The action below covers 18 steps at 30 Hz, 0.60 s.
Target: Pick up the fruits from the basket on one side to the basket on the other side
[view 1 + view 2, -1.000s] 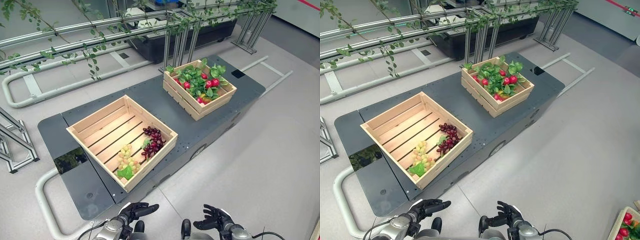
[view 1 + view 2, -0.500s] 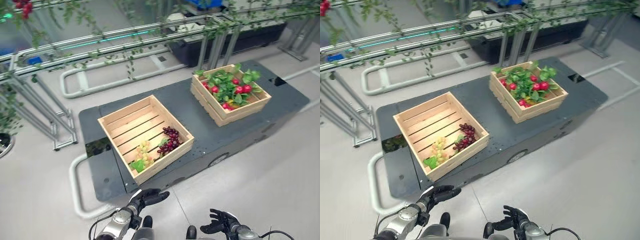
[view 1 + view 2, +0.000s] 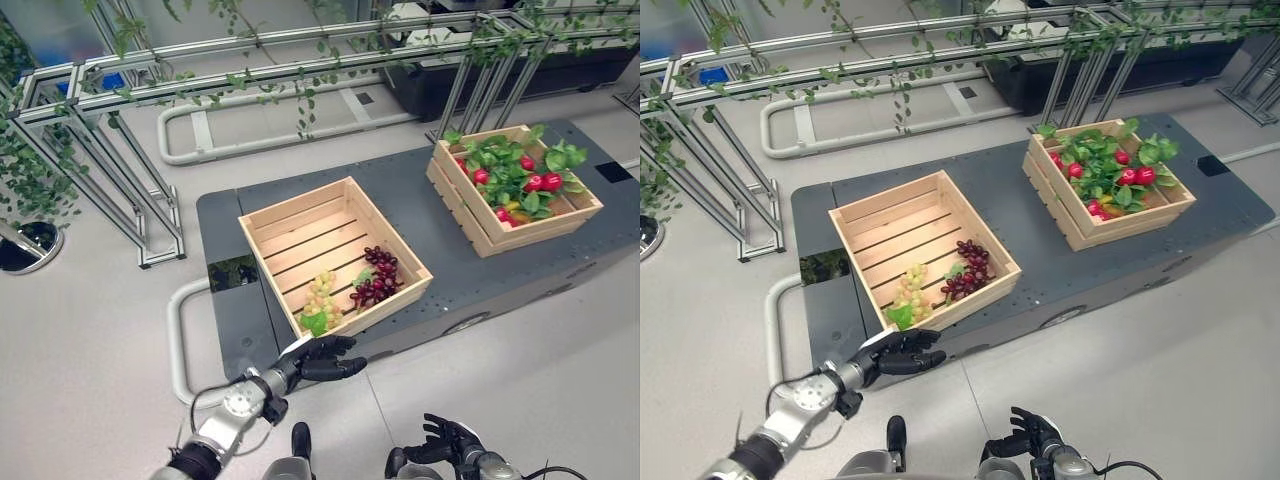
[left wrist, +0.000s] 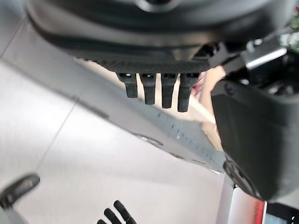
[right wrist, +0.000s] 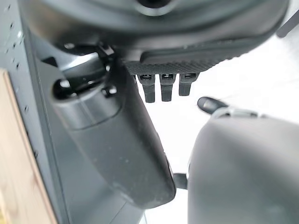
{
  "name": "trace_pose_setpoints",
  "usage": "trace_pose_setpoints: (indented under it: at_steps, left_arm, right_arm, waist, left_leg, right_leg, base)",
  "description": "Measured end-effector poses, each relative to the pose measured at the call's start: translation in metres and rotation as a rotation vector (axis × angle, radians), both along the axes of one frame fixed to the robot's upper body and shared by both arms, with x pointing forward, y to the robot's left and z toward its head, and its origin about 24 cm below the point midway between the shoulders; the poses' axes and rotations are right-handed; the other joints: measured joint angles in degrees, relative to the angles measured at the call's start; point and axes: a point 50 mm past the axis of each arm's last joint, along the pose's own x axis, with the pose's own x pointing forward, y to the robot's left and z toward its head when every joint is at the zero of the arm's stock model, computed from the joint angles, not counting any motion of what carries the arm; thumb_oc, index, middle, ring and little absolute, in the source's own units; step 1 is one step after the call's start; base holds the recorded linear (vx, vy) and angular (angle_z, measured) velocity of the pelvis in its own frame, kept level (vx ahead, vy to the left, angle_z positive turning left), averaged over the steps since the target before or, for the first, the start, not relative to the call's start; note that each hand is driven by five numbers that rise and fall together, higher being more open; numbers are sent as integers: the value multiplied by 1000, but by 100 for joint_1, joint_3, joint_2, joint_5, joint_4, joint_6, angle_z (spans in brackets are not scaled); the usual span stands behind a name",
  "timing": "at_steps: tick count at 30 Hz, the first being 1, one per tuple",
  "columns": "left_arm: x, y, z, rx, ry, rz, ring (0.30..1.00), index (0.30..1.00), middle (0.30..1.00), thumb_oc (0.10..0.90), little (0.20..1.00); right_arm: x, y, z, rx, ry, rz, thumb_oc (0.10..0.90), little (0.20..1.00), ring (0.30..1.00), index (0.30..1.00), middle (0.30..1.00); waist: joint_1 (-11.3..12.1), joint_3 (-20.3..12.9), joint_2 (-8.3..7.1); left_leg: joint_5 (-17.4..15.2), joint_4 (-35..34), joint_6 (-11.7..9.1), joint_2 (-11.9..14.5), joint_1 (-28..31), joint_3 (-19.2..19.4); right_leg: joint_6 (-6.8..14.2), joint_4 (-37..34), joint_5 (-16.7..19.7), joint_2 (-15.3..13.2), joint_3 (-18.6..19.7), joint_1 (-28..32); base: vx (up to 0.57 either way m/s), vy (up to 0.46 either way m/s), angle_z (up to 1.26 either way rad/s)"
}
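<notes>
A pale wooden crate (image 3: 368, 312) on the dark platform holds a green grape bunch (image 3: 320, 297) and a purple grape bunch (image 3: 375, 278) in its near corner. Further right, a second crate (image 3: 545, 232) is full of red fruits (image 3: 540, 183) among green leaves. My left hand (image 3: 325, 358) hovers open just below the near crate's front corner, over the platform edge, holding nothing; its fingers (image 4: 156, 91) point out at a slant. My right hand (image 3: 450, 445) is low, over the floor, fingers spread and relaxed.
Both crates stand on a long dark grey platform (image 3: 455, 265) with a white tube loop at each end. Metal rail frames (image 3: 150, 215) draped with leafy vines stand behind and to the left. Pale floor lies in front and to the right.
The camera has shifted, so the crates sit further right in the picture. My left hand has risen and reached forward to the near crate's front corner. The right hand stays low.
</notes>
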Motion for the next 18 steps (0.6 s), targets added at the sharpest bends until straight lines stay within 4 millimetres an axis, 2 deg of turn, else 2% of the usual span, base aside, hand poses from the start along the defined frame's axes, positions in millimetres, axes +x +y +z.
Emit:
trace_pose_setpoints:
  at_steps: [3,4,5,6,8,9,11,13,14,15,16,18]
  left_arm:
    - [6,-1,17,17,-29,-94,900,900,900,800,900]
    - [8,-4,25,31,-38,-161,900,900,900,800,900]
    - [9,-7,33,45,-54,-222,900,900,900,800,900]
    - [10,-9,37,52,-57,-257,900,900,900,800,900]
    - [11,-14,47,72,-74,-328,900,900,900,800,900]
    - [12,-16,52,79,-84,-353,900,900,900,800,900]
    - [13,-23,61,78,-121,-382,900,900,900,800,900]
    - [13,-26,71,76,-160,-405,900,900,900,800,900]
    - [13,-25,73,81,-168,-408,900,900,900,800,900]
    - [13,-22,79,80,-176,-418,900,900,900,800,900]
    - [10,-25,84,50,-187,-421,900,900,900,800,900]
    - [6,-30,93,-20,-198,-436,900,900,900,800,900]
  right_arm:
    - [2,-3,1,1,-18,-32,800,900,900,900,900]
    - [4,-3,2,-1,-26,-30,800,900,900,900,900]
    - [4,-2,3,2,-33,-28,800,900,900,900,900]
    - [4,-2,3,3,-34,-26,800,900,900,900,900]
    - [2,-1,2,4,-31,-25,800,900,900,900,900]
    - [-1,-2,1,3,-24,-28,800,900,900,900,900]
    - [-4,-3,0,0,-18,-33,800,900,900,900,900]
    - [-6,0,-3,5,-2,-37,800,900,900,900,900]
    - [-6,1,-4,8,-1,-37,800,900,900,900,900]
    - [-11,5,-6,21,8,-46,800,900,900,900,900]
    - [-13,1,-6,24,12,-72,800,900,900,900,900]
    - [-11,-3,-4,16,2,-74,800,900,900,900,900]
  waist:
    - [-4,16,141]
    - [-11,20,178]
    - [-21,25,183]
    - [-28,20,174]
    - [-27,15,150]
    - [-42,12,143]
    - [-55,1,117]
    - [-48,-31,5]
    - [-25,-56,-42]
    - [-67,-80,-155]
    - [-132,-89,-53]
    - [-80,-106,28]
  left_leg:
    - [-98,-15,136,-68,182,20]
    - [-136,-26,189,-69,252,44]
    - [-171,-30,237,-69,289,57]
    - [-179,-36,247,-75,297,57]
    - [-179,-44,250,-101,290,47]
    - [-180,-52,247,-122,283,10]
    - [-174,-52,217,-155,214,-39]
    - [-208,-55,79,-164,152,-216]
    - [-206,-58,21,-160,119,-285]
    - [-189,-56,-130,-133,94,-490]
    - [-136,-51,-320,93,81,-587]
    - [-99,-50,-424,381,74,-541]
  right_leg:
    - [5,634,-2,-157,5,-163]
    - [20,1142,-14,-233,51,-377]
    - [65,1556,-55,-307,176,-620]
    - [70,1660,-53,-344,249,-694]
    - [82,1473,-47,-296,421,-832]
    - [91,1110,-40,-265,537,-849]
    - [311,229,152,-234,768,-822]
    - [449,-790,625,-304,949,-765]
    - [404,-848,671,-339,961,-760]
    - [477,-832,951,-305,949,-698]
    - [327,-824,952,-64,913,-590]
    - [177,-825,860,218,895,-544]
  base:
    - [61,166,-2]
    - [74,46,-10]
    - [73,-18,-6]
    - [87,-109,1]
    - [59,-164,6]
    - [16,-210,16]
    - [9,-265,22]
    - [115,-501,32]
    - [176,-439,59]
    - [139,-306,79]
    - [120,-291,75]
    - [84,-222,33]
